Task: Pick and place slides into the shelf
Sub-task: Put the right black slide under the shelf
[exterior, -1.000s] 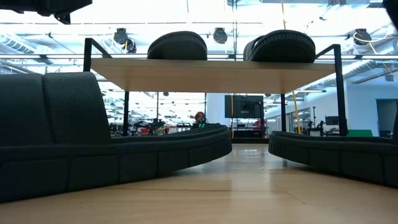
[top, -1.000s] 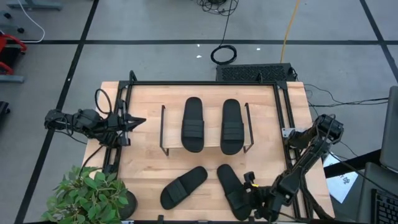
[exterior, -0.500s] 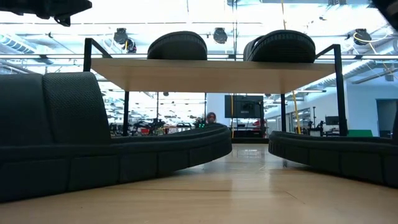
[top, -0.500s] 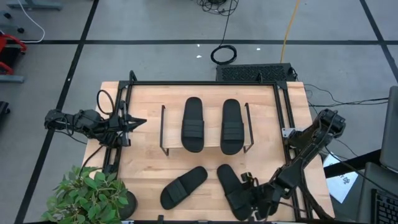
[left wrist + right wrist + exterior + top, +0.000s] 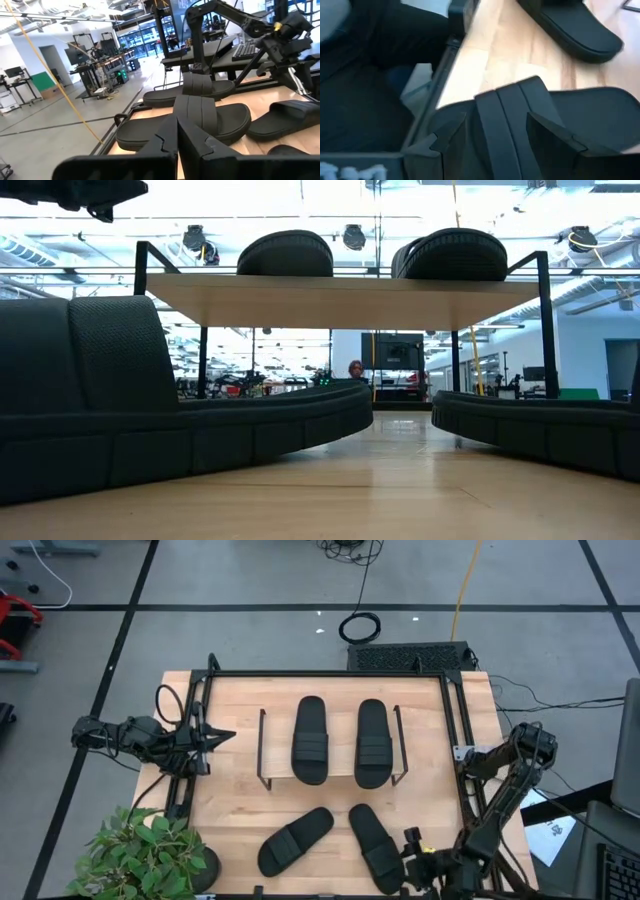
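I see two slides (image 5: 310, 740) (image 5: 371, 742) side by side on the shelf (image 5: 262, 750) top; two more lie on the table (image 5: 230, 810) in front, one (image 5: 294, 840) angled, one (image 5: 377, 847) by the right gripper (image 5: 418, 870). That gripper sits at the near edge, fingers (image 5: 554, 135) spread either side of the slide's strap (image 5: 507, 125), not clamped (its body partly cut off). The left gripper (image 5: 222, 736) waits pinched shut, empty, at the left frame rail (image 5: 192, 740); a plant (image 5: 150, 855) crowds the near-left corner.

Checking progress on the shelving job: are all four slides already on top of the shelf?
No: in the high view only two slides lie on the shelf; two others lie on the table.
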`<act>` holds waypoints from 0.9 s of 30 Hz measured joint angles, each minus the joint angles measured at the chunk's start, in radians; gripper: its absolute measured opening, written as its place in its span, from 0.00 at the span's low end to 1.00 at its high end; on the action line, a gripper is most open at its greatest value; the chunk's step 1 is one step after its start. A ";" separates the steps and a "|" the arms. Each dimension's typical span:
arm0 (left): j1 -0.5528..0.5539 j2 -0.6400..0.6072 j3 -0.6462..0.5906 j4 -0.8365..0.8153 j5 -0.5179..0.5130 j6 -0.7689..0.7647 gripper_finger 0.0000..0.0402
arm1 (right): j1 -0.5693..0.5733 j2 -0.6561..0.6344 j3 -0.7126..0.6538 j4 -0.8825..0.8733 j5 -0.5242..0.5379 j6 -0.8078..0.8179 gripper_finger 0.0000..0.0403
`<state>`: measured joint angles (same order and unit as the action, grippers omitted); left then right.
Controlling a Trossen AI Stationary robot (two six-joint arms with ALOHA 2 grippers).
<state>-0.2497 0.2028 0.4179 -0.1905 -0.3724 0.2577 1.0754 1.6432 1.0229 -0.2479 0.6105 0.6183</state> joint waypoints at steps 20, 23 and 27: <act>0.000 0.000 0.000 -0.001 -0.049 -0.034 0.01 | 0.046 0.394 0.365 -0.428 0.204 0.099 0.40; 0.000 0.000 0.000 -0.010 -0.049 -0.037 0.01 | 0.049 0.415 0.367 -0.443 0.285 0.102 0.40; 0.000 0.000 0.000 -0.019 -0.049 -0.052 0.01 | 0.042 0.415 0.367 -0.453 0.360 0.055 0.40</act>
<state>-0.2493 0.2028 0.4179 -0.2091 -0.4213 0.2053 1.1175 2.0586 1.3899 -0.7005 0.9702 0.6732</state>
